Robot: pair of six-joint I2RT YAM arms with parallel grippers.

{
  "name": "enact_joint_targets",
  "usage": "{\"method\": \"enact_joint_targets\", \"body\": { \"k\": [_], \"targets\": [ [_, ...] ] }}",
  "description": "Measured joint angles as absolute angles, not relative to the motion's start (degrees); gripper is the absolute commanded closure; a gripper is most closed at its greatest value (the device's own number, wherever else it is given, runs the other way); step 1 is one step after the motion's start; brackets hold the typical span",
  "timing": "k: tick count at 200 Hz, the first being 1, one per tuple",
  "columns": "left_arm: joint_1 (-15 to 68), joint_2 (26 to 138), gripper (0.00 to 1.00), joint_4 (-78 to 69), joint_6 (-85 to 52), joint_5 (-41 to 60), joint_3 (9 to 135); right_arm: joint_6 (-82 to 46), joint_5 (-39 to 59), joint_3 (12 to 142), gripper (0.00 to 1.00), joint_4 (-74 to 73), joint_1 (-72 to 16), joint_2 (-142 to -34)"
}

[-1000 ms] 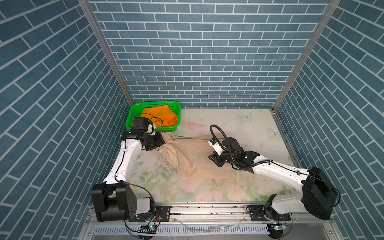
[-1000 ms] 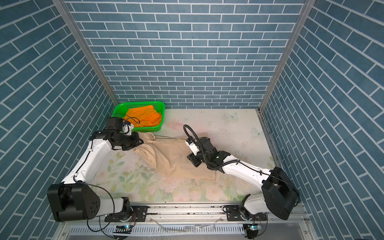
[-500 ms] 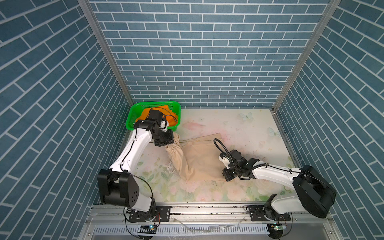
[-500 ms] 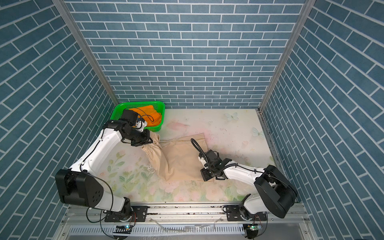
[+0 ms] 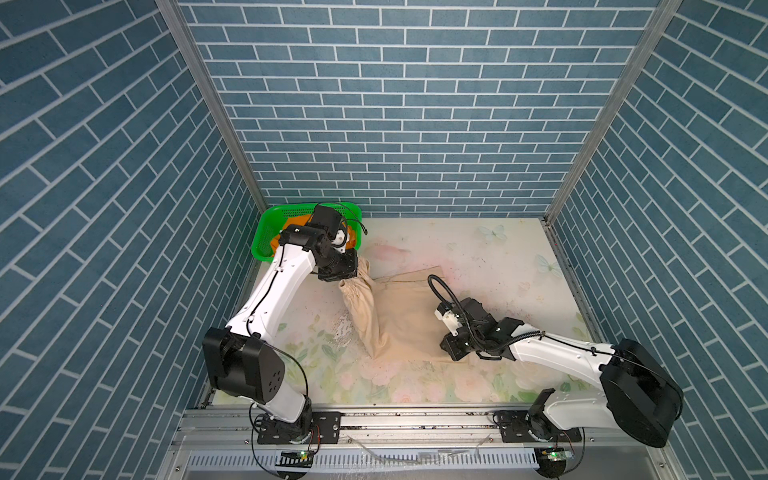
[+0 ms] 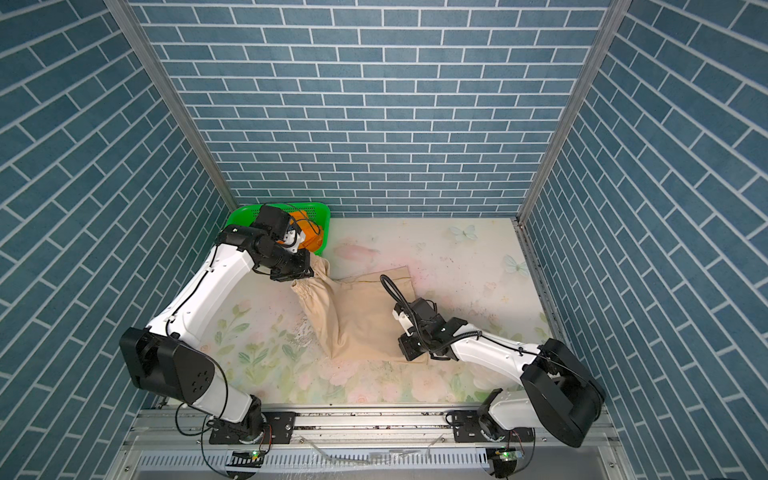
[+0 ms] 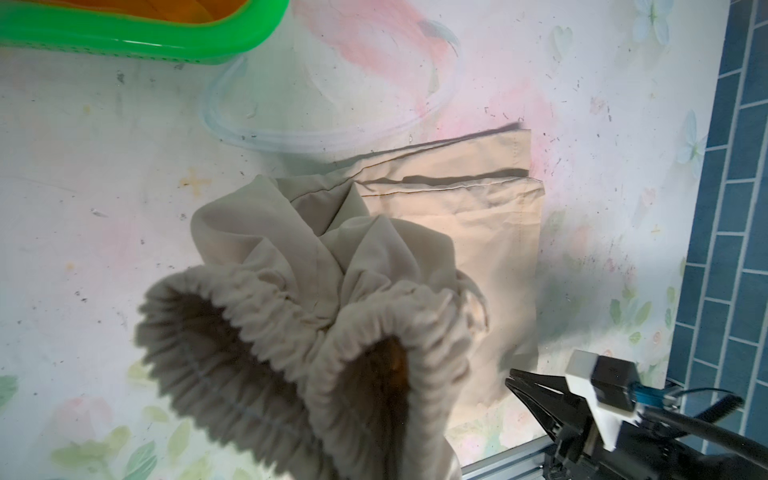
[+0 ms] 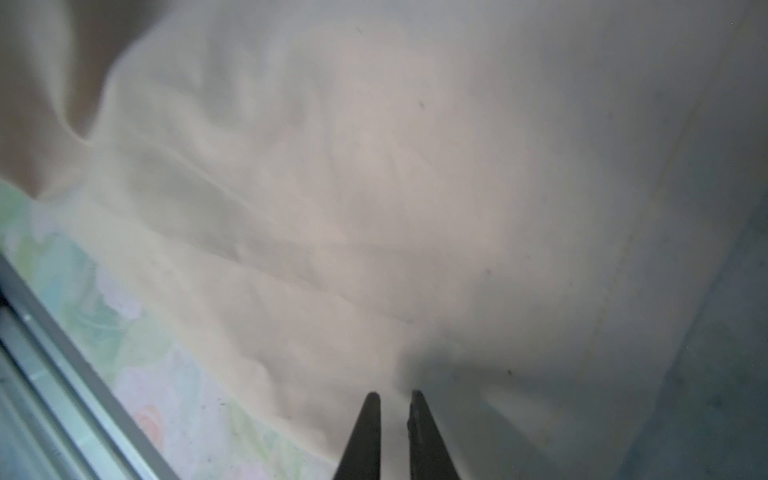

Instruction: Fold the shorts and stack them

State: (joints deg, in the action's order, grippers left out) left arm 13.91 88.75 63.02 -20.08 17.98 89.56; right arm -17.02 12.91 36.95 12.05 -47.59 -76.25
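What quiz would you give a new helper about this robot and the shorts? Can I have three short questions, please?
1. True or false: the orange shorts lie inside the green basket.
2. Which end effector holds the beige shorts up by their gathered waistband? A) left B) right C) neither
3. Fill in the gap: the table is printed with pale ____ and butterflies.

Key:
1. True.
2. A, the left end effector.
3. Flowers.
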Motion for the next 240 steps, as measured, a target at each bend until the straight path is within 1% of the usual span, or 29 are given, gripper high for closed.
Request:
{"method": "enact_joint_targets", "body": {
  "k": [12, 22, 50, 78, 123, 139, 151, 154, 164, 174, 178, 196, 214, 222, 240],
  "targets": [
    [13.4, 87.3, 1.00, 63.1, -19.7, 17.6, 88.7, -16.5, 16.1, 39.1, 0.94, 8.5, -48.0, -78.1],
    [13.1, 86.1, 1.00, 63.1, -19.4, 17.3, 88.2, -16.3, 18.5, 41.5, 1.00, 5.6, -48.6, -80.9],
    [12.6, 84.7, 1.00, 63.1, -18.2, 16.8, 88.1, -13.9, 24.9, 52.1, 1.00, 0.8, -53.6, -94.0],
    [11.0, 84.7, 1.00, 63.1, -16.8, 16.7, 88.1, -11.5, 29.9, 61.6, 1.00, 0.2, -58.1, -104.7],
    [7.9, 84.6, 1.00, 63.1, -15.1, 16.8, 88.1, -7.7, 36.4, 74.4, 1.00, 8.2, -59.7, -119.1],
    [7.4, 84.6, 1.00, 63.1, -14.5, 16.8, 88.1, -6.7, 37.5, 77.1, 1.00, 10.9, -59.7, -121.7],
    [7.4, 84.6, 1.00, 63.1, -14.3, 16.9, 88.1, -6.2, 37.5, 77.2, 1.00, 11.4, -59.8, -121.4],
    [7.4, 84.6, 1.00, 63.1, -14.3, 16.9, 88.1, -6.2, 37.5, 77.0, 0.97, 11.2, -59.8, -121.3],
    [7.4, 84.6, 1.00, 63.1, -14.1, 17.1, 88.1, -6.4, 37.2, 75.8, 0.93, 9.9, -59.7, -120.1],
    [7.4, 84.6, 1.00, 63.1, -14.1, 17.3, 88.1, -7.5, 36.7, 73.0, 0.82, 7.4, -59.3, -117.8],
    [7.4, 84.6, 1.00, 63.1, -14.1, 17.5, 88.1, -8.2, 36.5, 71.7, 0.80, 6.6, -59.2, -116.4],
    [7.9, 84.6, 1.00, 63.1, -14.2, 17.7, 88.1, -10.7, 35.9, 64.8, 0.79, 1.5, -57.5, -109.1],
    [9.6, 84.7, 1.00, 63.1, -14.6, 17.5, 88.1, -13.5, 34.0, 57.5, 0.79, -2.5, -53.4, -99.8],
    [10.9, 84.8, 1.00, 63.1, -14.8, 17.4, 88.1, -14.4, 32.7, 54.6, 0.81, -3.1, -51.5, -95.7],
    [13.9, 85.7, 1.00, 62.7, -15.7, 17.3, 88.1, -15.5, 28.4, 47.7, 0.88, -3.0, -47.8, -88.2]
  ]
}}
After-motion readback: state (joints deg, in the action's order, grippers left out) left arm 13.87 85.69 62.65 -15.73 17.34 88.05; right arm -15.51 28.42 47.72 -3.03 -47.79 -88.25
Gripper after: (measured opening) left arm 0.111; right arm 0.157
